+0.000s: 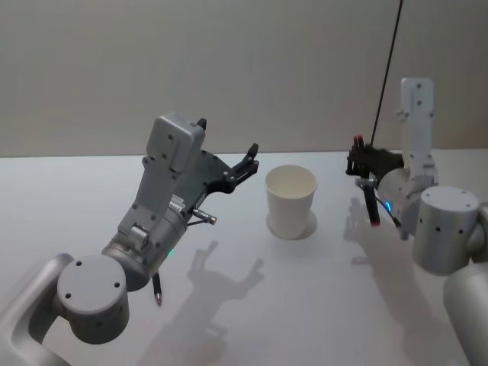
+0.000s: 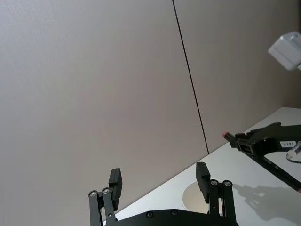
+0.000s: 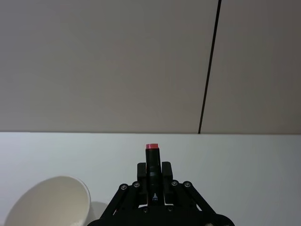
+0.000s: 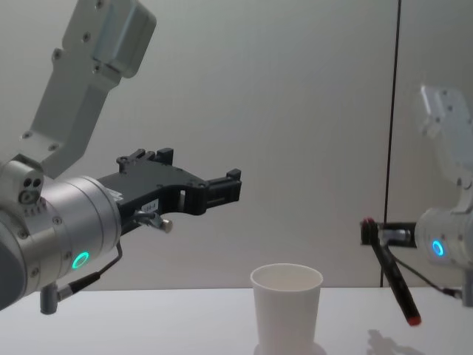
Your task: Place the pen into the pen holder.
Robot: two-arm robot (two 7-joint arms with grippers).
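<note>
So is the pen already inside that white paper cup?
No, the black red-tipped pen hangs from the right claw, beside the plain white paper cup, not in it.

One pen holder (image 1: 290, 202), a plain white paper cup. One pen (image 1: 371, 204), dark, with two red tips, one at each end. Two pincers: the left pincer (image 2: 159, 173) at the pen holder's nine o'clock, the right pincer (image 3: 154, 167) at its three o'clock. One tabletop (image 1: 76, 213), pale grey.
</note>
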